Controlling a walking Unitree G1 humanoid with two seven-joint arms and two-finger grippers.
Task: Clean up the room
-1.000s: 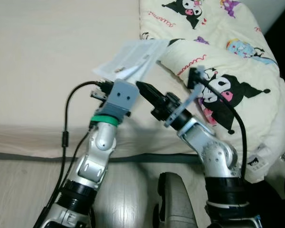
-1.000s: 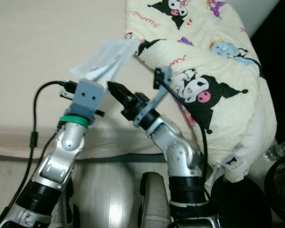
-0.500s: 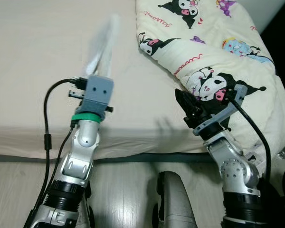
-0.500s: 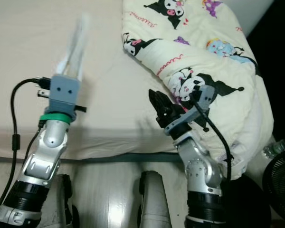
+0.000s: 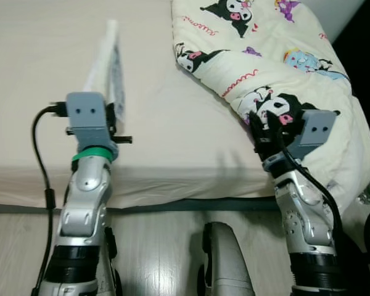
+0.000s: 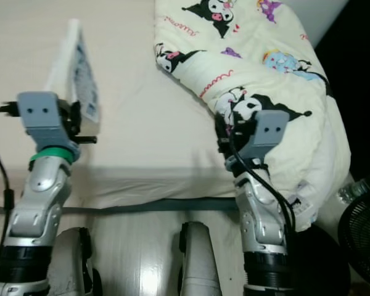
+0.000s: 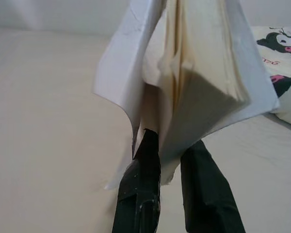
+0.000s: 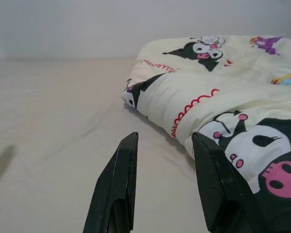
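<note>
**Book in hand, blanket waiting**

I had my left gripper (image 7: pixel 170 162) pinched shut on a white-covered paper book, holding it upright above the bed (image 5: pixel 43 92), well clear of the sheet. The wrist view showed the book's cover and cream pages caught between my two black fingers (image 7: pixel 140 189), splaying out above them; one face of it carried small dark print.

My right gripper (image 8: pixel 165 179) hovered over the bed's near edge with its fingers spread apart and nothing between them, pointed along the sheet, just beside the cartoon-printed blanket (image 5: pixel 277 55).

I judged I was in the middle of tidying up: the book was lifted but not yet put away. The next move would call for carrying it to a place where it could be put away, while keeping the pinch firm, since the loose pages and cover could slip or flap open.

The bed was covered in a plain cream sheet, smooth on my left, with the blanket bunched up on my right and hanging over the mattress edge. Pale wood-look floor (image 5: pixel 166 246) lay below, and a dark fan grille (image 6: pixel 361 237) stood at the far right.
</note>
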